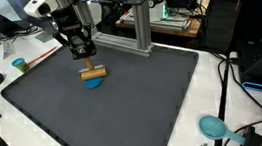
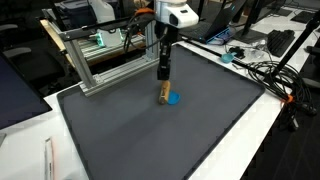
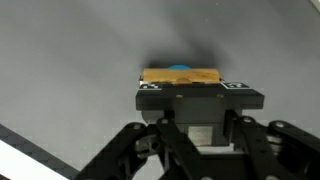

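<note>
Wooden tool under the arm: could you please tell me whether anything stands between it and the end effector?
Nothing visible does. The end effector is shut on the wooden tool, which sits right beside the blue disc on the dark mat.

Tan wooden tool [image 1: 92, 75], blue disc [image 1: 95, 84], dark grey mat [image 1: 126, 114], black pincer [image 1: 86, 62], teal cup [image 1: 19, 65]

A dark grey mat [image 1: 126, 114] covers the white table [image 1: 206, 94], with a blue disc [image 2: 175, 99] lying on it.
</note>
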Controlling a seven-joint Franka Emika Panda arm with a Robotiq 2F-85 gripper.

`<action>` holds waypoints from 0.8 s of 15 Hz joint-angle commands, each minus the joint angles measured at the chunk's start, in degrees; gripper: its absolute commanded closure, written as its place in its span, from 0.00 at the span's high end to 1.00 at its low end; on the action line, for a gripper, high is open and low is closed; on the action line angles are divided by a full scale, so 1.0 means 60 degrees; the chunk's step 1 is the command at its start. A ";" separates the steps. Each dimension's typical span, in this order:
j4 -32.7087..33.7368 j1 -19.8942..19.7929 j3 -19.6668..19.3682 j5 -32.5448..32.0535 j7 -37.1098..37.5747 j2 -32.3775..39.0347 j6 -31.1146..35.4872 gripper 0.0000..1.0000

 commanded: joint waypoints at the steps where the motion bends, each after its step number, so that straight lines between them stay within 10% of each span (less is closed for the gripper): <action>1: -0.0673 -0.0145 -0.0262 -0.0512 0.0059 0.0186 -0.0526 0.22; 12: 0.0022 -0.0418 -0.0615 -0.0192 0.1393 -0.0023 -0.2201 0.22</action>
